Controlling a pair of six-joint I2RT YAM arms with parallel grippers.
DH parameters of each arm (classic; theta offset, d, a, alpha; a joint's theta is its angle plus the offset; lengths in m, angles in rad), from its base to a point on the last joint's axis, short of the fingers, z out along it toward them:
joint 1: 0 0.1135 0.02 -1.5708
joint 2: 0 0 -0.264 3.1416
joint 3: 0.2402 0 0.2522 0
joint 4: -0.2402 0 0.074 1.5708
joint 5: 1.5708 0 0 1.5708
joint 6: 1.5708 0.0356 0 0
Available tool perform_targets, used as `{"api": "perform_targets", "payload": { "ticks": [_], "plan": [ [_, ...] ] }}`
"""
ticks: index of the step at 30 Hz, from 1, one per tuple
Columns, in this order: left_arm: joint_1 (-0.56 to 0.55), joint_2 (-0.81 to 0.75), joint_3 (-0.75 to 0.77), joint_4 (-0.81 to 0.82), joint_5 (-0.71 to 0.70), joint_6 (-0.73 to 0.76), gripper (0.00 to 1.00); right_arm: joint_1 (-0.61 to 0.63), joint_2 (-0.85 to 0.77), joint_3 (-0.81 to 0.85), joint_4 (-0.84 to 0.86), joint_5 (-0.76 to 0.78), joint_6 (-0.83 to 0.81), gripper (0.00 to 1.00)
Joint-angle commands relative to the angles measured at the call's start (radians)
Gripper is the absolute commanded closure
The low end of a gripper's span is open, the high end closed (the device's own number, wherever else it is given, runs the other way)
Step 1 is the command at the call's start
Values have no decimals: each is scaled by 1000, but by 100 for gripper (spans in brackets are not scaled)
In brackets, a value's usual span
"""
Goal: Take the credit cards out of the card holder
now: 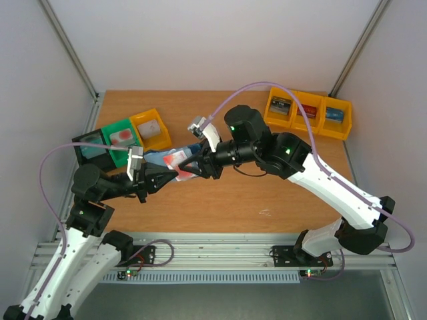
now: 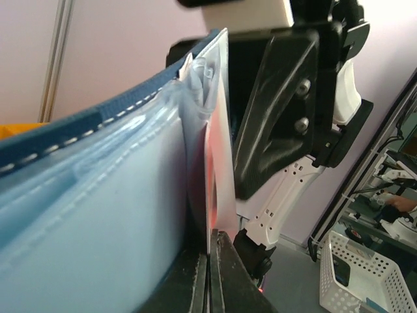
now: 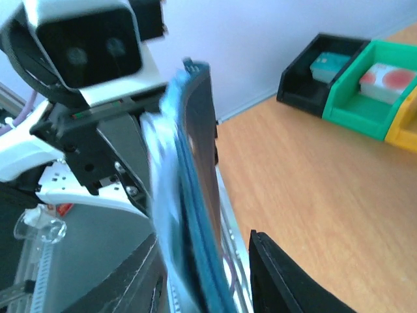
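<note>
The navy card holder (image 1: 159,159) is held in the air between my two grippers above the left middle of the table. Its pale blue lining (image 2: 98,195) fills the left half of the left wrist view. A red credit card (image 1: 177,160) sticks out of it. My left gripper (image 1: 175,175) is shut on the thin edge of this red card (image 2: 214,169), with its jaws (image 2: 210,244) pressed together. My right gripper (image 1: 189,167) is open; in the right wrist view (image 3: 203,238) the blurred card holder (image 3: 195,163) stands between its fingers, close to the left one and apart from the right one.
Black (image 1: 90,147), green (image 1: 120,137) and yellow (image 1: 150,128) bins stand at the back left, each with something inside. A row of three yellow bins (image 1: 308,112) stands at the back right. The two arms meet tip to tip.
</note>
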Motion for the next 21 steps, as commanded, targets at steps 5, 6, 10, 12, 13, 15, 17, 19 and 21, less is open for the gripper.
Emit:
{"api": "perform_targets", "payload": {
  "ticks": [5,6,10,12,13,15,17,19,21],
  "plan": [
    [2,-16,30,43,18,5,100,-46,-78,-131,71,-100,-6,70],
    [2,-18,32,39,23,7,100,-53,-91,-148,83,-115,-5,76],
    [4,-23,37,-1,30,30,100,-91,-133,-189,102,-160,-2,92],
    [4,-26,41,-18,36,38,100,-106,-148,-202,96,-167,-4,98],
    [5,-29,42,-25,39,41,100,-112,-154,-206,90,-171,-8,99],
    [5,-37,43,-37,46,46,100,-120,-167,-213,77,-172,-13,99],
    [5,-42,43,-72,50,58,100,-131,-181,-219,72,-179,-16,98],
    [5,-45,40,-93,53,71,100,-150,-196,-222,64,-183,-19,95],
    [5,-48,37,-99,55,79,100,-170,-209,-223,57,-191,-17,92]
  ]
}}
